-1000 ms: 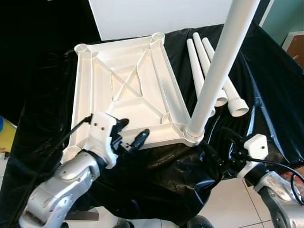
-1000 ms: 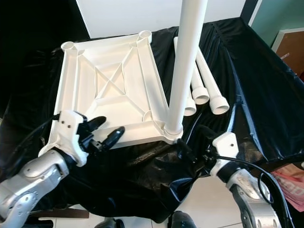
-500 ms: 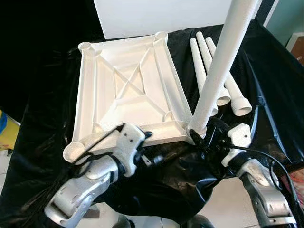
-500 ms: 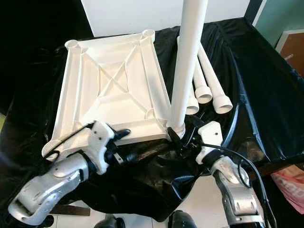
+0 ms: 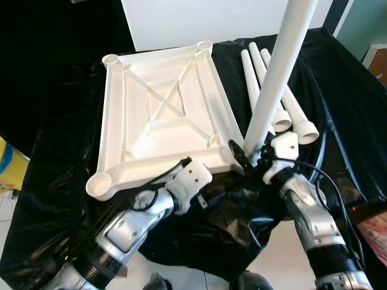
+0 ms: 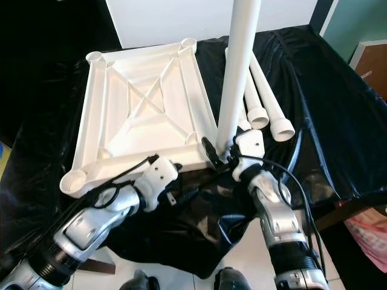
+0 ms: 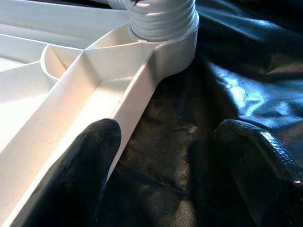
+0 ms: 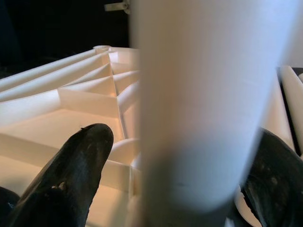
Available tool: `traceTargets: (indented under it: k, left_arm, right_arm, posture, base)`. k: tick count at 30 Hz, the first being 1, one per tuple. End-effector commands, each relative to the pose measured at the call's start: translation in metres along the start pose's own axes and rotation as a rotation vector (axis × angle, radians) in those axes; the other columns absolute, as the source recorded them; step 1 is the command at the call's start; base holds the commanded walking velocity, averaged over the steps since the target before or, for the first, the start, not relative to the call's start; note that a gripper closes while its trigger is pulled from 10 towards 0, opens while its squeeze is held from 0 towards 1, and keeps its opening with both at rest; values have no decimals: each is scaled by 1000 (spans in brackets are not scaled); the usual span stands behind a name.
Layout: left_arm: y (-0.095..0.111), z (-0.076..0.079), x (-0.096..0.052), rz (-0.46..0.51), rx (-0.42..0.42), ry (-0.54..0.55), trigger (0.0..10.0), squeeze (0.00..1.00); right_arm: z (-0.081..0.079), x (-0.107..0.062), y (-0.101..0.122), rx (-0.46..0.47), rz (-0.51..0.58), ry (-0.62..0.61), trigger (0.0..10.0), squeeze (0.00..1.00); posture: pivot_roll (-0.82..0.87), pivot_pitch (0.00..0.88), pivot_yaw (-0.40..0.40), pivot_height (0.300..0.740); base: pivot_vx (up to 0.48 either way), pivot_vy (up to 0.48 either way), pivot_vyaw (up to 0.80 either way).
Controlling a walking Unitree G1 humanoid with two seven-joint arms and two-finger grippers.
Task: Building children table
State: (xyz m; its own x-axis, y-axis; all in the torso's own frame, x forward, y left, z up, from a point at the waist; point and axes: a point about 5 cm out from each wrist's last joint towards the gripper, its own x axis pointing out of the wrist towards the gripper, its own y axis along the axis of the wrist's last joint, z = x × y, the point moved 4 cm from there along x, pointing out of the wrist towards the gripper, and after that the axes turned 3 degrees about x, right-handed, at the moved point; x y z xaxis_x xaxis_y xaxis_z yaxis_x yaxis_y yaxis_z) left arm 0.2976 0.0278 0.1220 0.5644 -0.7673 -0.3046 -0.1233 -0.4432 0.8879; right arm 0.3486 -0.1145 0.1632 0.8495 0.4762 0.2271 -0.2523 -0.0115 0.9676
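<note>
Since a second ago both my arms have pushed forward toward the near edge of the white table panel (image 5: 160, 115), and the head camera has shifted a bit too. That panel lies upside down, ribs up, on the black sheet (image 5: 338, 109) covering the tabletop. One white leg (image 5: 275, 78) stands upright in the panel's near right corner socket, seated on its threaded collar (image 7: 161, 16). My right hand (image 5: 248, 158) is now at the base of that upright leg, fingers spread, one finger (image 8: 71, 170) on each side of the tube; whether they actually press on it I cannot tell. My left hand (image 7: 161, 156) has come down in front of the near edge of the panel, just left of the upright leg's corner; in the wrist view its fingers are spread, one finger (image 7: 85, 165) against the panel's near rail and the other on the black sheet, gripping nothing. Three loose white legs (image 6: 260, 90) lie side by side on the sheet to the right of the panel, behind the upright leg, their flared ends pointing toward me. Empty round sockets show at the panel's other three corners, the near left socket (image 5: 100, 184) sitting to the left of my left arm.
</note>
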Motion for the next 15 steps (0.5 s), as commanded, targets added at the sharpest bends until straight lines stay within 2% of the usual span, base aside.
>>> traceTargets:
  k: [1, 4, 10, 13, 14, 15]
  left_arm:
    - [-10, -20, -2, -42, 16, 140, 10000, 0]
    - [-9, -24, 0, -40, 37, 156, 10000, 0]
    - [-5, -37, 5, -26, 12, 216, 10000, 0]
    - [10, -22, 3, 70, -68, 110, 10000, 0]
    - [10, -22, 3, 70, -68, 110, 10000, 0]
    - [14, -10, 0, 104, -85, 39, 10000, 0]
  right_arm:
    - [-5, 5, -8, -9, -17, 22, 10000, 0]
    - [-5, 10, -9, -19, -16, 28, 10000, 0]
    - [3, 19, -13, -13, -26, 0, 10000, 0]
    - [10, 16, -17, -26, -47, -2, 10000, 0]
    - [10, 16, -17, -26, -47, -2, 10000, 0]
    - [14, 14, -19, -34, -57, -4, 10000, 0]
  posture:
    - [-97, 131, 40, 740]
    - [-97, 131, 40, 740]
    - [-88, 119, 37, 740]
    - [-88, 114, 34, 740]
    - [-88, 114, 34, 740]
    - [-88, 114, 34, 740]
  base:
    - [0, 0, 0]
    - [0, 0, 0]
    - [0, 0, 0]
    - [0, 0, 0]
    - [0, 0, 0]
    - [0, 0, 0]
